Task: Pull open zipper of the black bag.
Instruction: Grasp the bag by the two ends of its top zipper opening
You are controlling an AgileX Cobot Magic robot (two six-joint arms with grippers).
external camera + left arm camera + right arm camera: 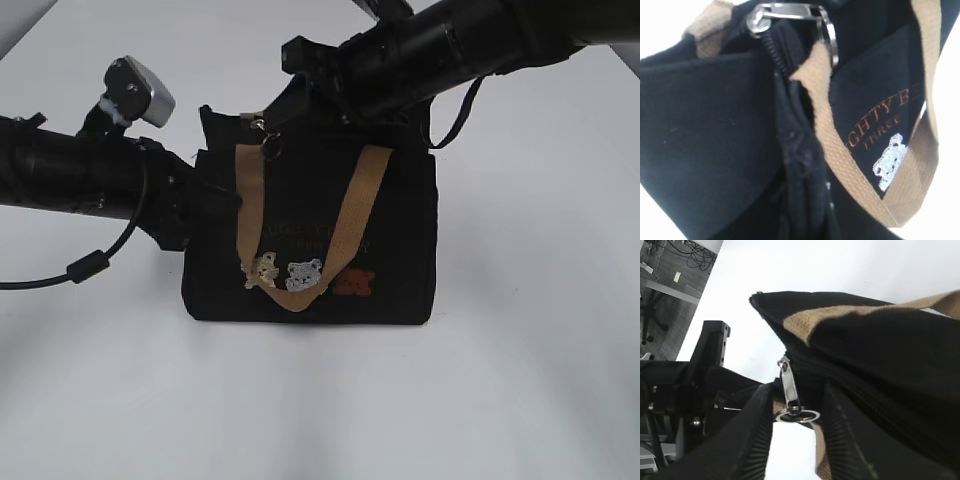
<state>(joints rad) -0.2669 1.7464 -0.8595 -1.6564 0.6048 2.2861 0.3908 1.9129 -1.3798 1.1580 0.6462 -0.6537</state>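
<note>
Exterior view puts the small boxy black fabric bag with tan webbing handles (310, 240) upright at the centre of the white table (520, 400), the left gripper (205, 205) pressed against its side at 9 o'clock and the right gripper (310, 75) over its top edge at 12 o'clock.

I judge the bag light and soft: its walls will cave and slide unless braced, so I'd take hold of the small silver metal pull ring (269, 147) hanging from the thin black zipper (855, 382), not the webbing.

From my left wrist view I see folded black cloth and tan webbing close up, with the slider at 12 o'clock; the left jaws stand nearly closed, apparently pinching the side fabric, though I can't see the pads themselves.

My right wrist view shows what the exterior hides: the right fingers (747, 440) stand part open on either side of the ring, which hangs between them, not visibly clamped. The zip teeth look closed along the top.
</note>
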